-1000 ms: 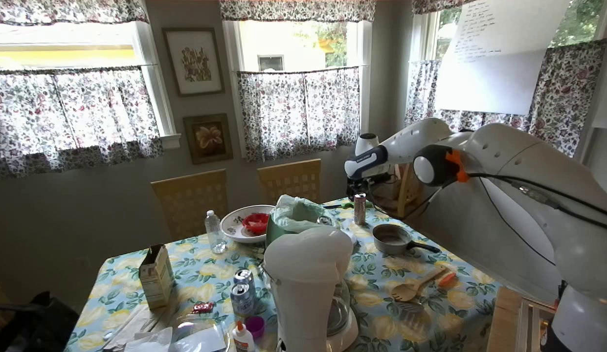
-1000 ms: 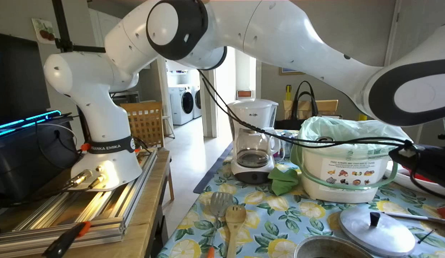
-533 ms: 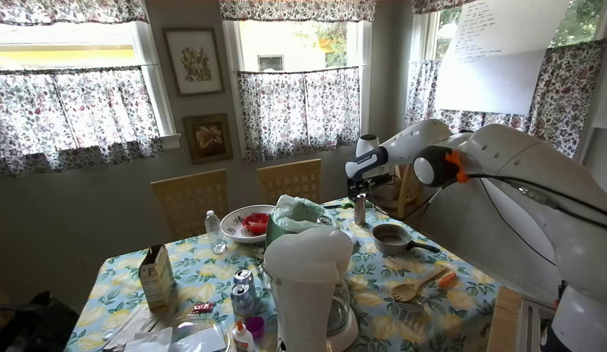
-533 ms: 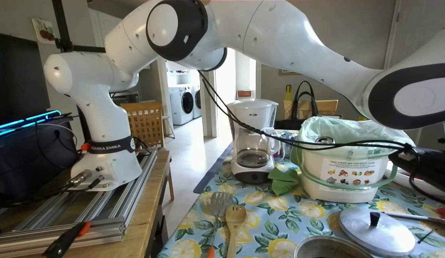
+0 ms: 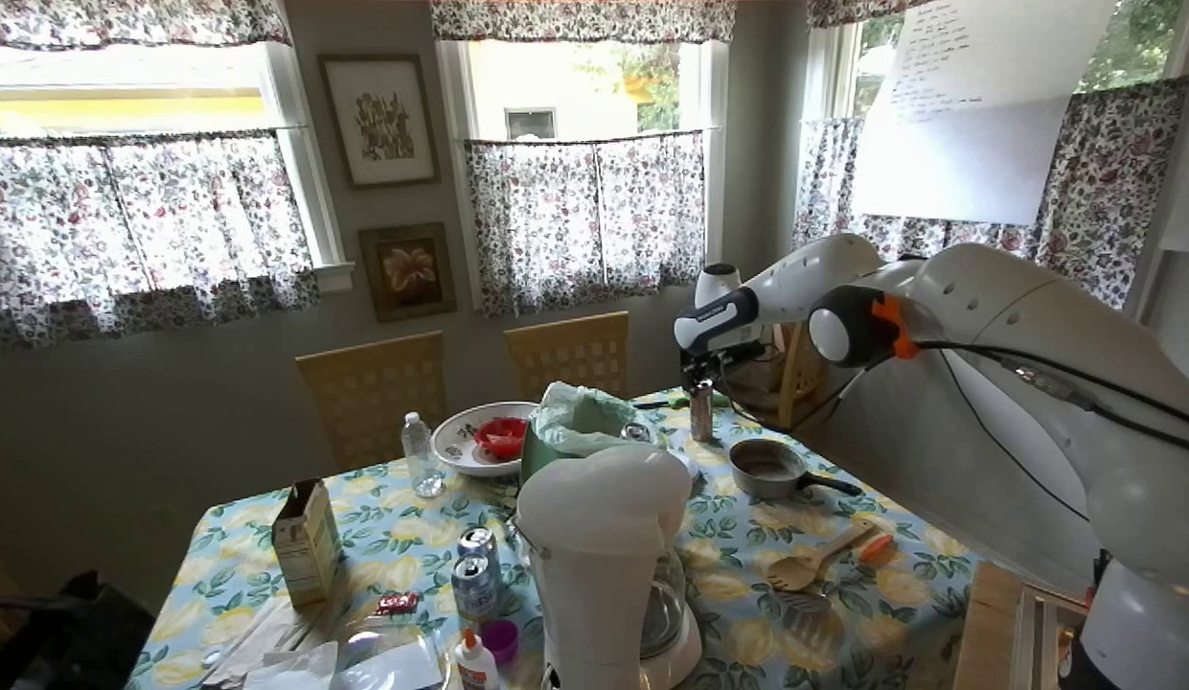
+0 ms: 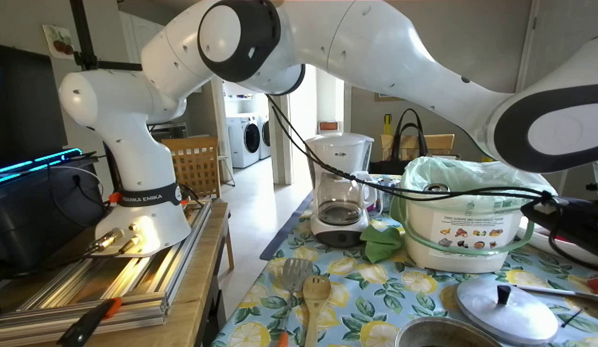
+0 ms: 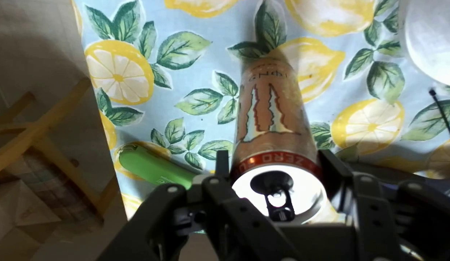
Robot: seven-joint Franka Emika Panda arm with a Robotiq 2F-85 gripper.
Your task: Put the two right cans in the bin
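Observation:
A copper-coloured can (image 7: 273, 112) with a red band round its top, one of the right cans, stands upright on the lemon-print tablecloth. My gripper (image 7: 275, 166) is shut on it near the rim, a finger against each side. In an exterior view the can (image 5: 701, 414) is seen below the gripper (image 5: 699, 379), beside the bin. The bin (image 6: 472, 219) is a white tub with a green liner. The top of another can (image 6: 436, 187) shows inside the liner at its near edge; whether it is the second right can I cannot tell.
A pot (image 5: 766, 470) and its lid (image 6: 506, 311) lie close by. The coffee maker (image 5: 594, 565) stands in front of the bin, a bowl (image 5: 460, 436) behind it. Two blue-silver cans (image 5: 475, 589) are farther left. A green object (image 7: 156, 166) lies near the table edge.
The gripper has closed on the copper-coloured can. The can has turned a little and shifted slightly to the left in an exterior view.

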